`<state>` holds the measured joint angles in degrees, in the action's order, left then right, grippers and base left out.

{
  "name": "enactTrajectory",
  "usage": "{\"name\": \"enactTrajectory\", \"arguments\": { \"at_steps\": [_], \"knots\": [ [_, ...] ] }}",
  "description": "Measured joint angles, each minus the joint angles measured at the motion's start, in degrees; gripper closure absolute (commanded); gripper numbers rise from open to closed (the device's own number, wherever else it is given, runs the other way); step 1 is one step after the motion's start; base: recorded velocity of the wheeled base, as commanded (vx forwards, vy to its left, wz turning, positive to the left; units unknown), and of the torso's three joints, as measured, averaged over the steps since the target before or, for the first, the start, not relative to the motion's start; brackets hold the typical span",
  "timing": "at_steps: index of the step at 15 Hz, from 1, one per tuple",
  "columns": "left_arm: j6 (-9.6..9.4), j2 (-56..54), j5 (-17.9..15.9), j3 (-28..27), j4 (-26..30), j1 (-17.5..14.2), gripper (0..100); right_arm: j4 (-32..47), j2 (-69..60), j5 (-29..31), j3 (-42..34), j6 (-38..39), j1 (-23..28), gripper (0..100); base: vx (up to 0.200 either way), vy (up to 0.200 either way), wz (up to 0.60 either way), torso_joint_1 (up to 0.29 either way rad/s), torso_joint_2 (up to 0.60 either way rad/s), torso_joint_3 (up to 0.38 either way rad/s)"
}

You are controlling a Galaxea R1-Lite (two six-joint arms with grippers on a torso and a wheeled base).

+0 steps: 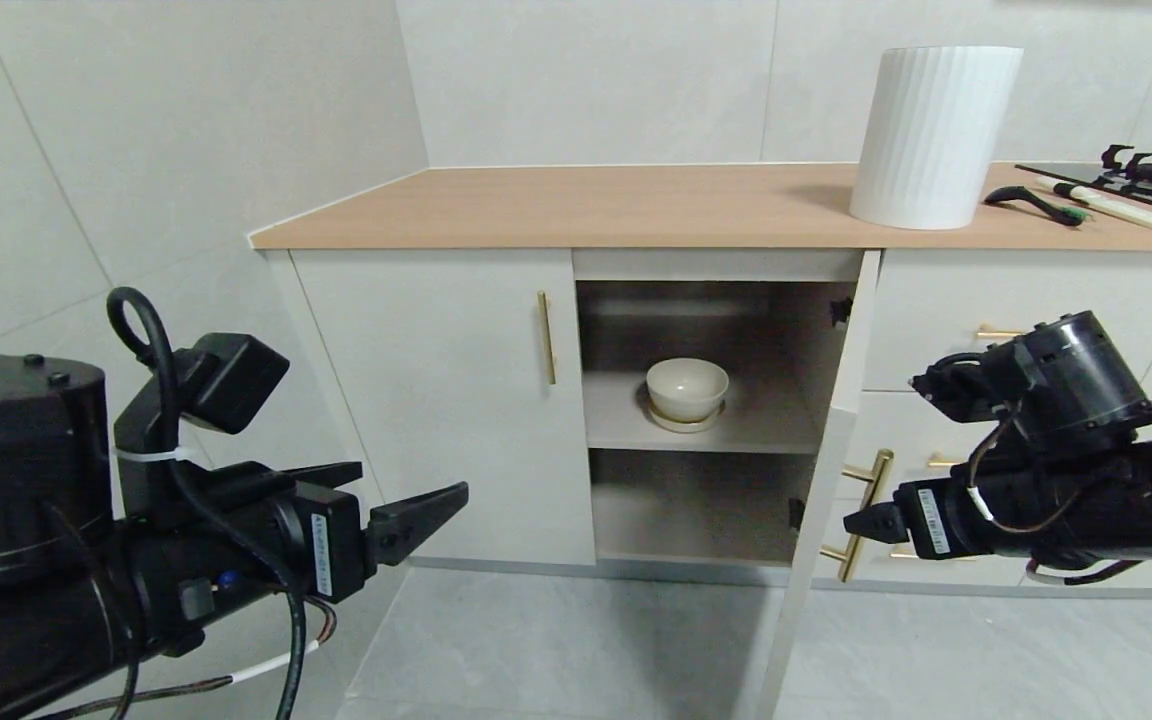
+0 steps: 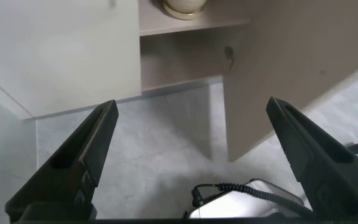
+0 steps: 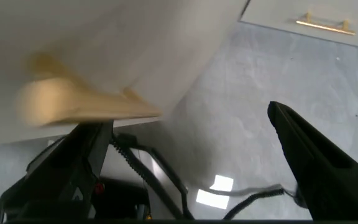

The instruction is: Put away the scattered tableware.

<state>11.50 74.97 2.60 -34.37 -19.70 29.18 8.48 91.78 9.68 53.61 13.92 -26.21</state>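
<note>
Brass-toned bar handle [image 1: 865, 512] of the open cabinet door [image 1: 821, 470] sits just beside your right gripper [image 1: 858, 523], whose fingers are spread wide and grip nothing. It looks placed there to swing the door. The bowl [image 1: 687, 388] rests on a plate [image 1: 682, 423] on the middle shelf [image 1: 771, 428], ahead of that gripper, higher and off to its left. This seems to be its stored spot. Your left gripper [image 1: 416, 485] hangs open and empty, low, with the bowl ahead of it, above and to its right.
</note>
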Motion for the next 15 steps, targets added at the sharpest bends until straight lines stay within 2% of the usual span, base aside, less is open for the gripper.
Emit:
{"name": "enactTrajectory", "arguments": {
  "at_steps": [4, 8, 12, 15],
  "knots": [
    [-0.04, 0.38, 0.02, 0.0, 0.02, -0.02, 0, -1.45, 4.79, -1.94, 4.57, -0.13, -1.95, 0, 0.0, 0.0, 0.0, 0.0, 0.0, 0.0],
    [-0.01, 0.83, 0.0, 0.06, 0.07, -0.05, 0, -10.93, 10.34, -3.41, 6.56, -2.86, -2.69, 0, 0.0, 0.0, 0.0, 0.0, 0.0, 0.0],
    [-0.01, 1.49, 0.02, 0.11, 0.05, -0.11, 0, -15.24, 14.6, -6.81, 9.36, -3.41, -2.97, 0, 0.0, 0.0, 0.0, 0.0, 0.0, 0.0],
    [-0.06, 1.82, 0.05, 0.16, 0.05, -0.16, 0, -19.15, 15.82, -8.35, 9.29, -3.44, -5.24, 0, 0.0, 0.0, 0.0, 0.0, 0.0, 0.0]
  ]
}}
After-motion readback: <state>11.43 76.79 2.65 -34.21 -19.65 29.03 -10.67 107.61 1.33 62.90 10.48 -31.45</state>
